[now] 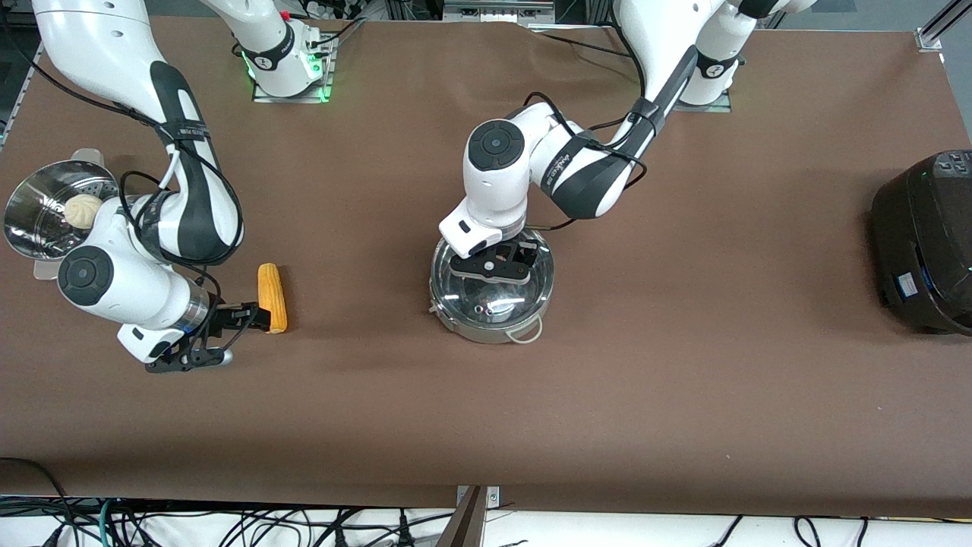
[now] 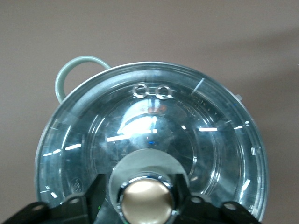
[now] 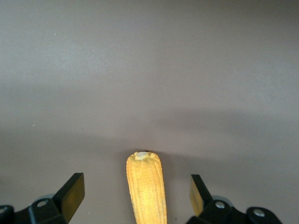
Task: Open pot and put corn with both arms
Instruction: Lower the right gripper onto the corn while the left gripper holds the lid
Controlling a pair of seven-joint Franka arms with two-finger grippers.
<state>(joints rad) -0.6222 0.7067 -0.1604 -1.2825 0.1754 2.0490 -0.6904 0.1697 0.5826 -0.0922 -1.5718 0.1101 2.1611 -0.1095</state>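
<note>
Looking at both arms mid-approach: neither grasp is made yet, by my read.

Left gripper (image 1: pixel 490 267) sits down on the pot (image 1: pixel 492 292), mid-table. Lid (image 2: pixel 154 140) is on. In the left wrist view the knob (image 2: pixel 147 201) sits between the fingers (image 2: pixel 91 193), which stand spread with a gap each side, not pinching it. Next move there: close on the knob, then lift straight up so the glass clears the rim without dragging the pot.

Right gripper (image 1: pixel 262 316) is high above the corn (image 1: pixel 272 298), which lies on the table toward the right arm's end, well apart from the pot, long axis running toward the front camera. Right wrist view shows the cob between wide-spread fingers (image 3: pixel 70 193), clear space both sides, nothing held. Fingers look set only over the cob's near end, so it probably needs to advance a bit and come down before closing, else the cob may pivot out.

Steamer (image 1: pixel 45 209) with a bun (image 1: pixel 82 210) sits by the right arm; black cooker (image 1: pixel 923 239) at the left arm's end. Both untouched.
</note>
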